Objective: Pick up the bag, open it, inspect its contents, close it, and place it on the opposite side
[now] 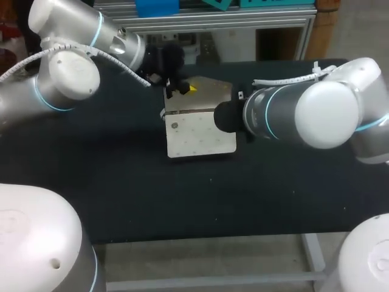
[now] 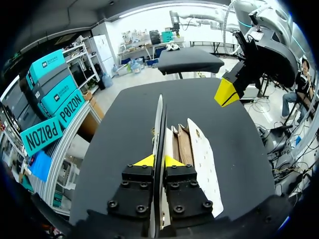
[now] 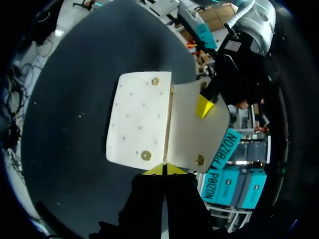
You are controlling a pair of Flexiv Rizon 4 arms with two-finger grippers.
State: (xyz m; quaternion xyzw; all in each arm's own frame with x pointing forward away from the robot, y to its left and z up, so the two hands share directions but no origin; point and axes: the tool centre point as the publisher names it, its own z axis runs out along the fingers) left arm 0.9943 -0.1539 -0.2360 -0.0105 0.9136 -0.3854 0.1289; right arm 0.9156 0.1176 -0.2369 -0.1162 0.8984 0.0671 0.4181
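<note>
The black table fills most of the head view, and the 2 arms come in over it. The left arm enters from the far left corner and the right arm from the right side, its thick wrist hiding its own fingers from above.

The bag is held up over the middle of the table, between the 2 arms. It is pale cream with small dots on its front panel. Its flap is folded open toward the far side and lifted off the body. In the left wrist view the flap stands edge-on, with a brown lining showing in the gap beside it.

The left gripper is clenched on the flap, 1 yellow tip pressed to each face of the thin sheet.

The right gripper has its 2 yellow tips pressed together with nothing between them. In its own view it sits just at the bag's near edge, in line with the fold. Whether it touches that edge cannot be told. In the left wrist view it shows against bare table, off to the side of the dotted panel.

4 brass snaps show in the right wrist view: 2 on the dotted panel and 2 on the flap's corners
</note>
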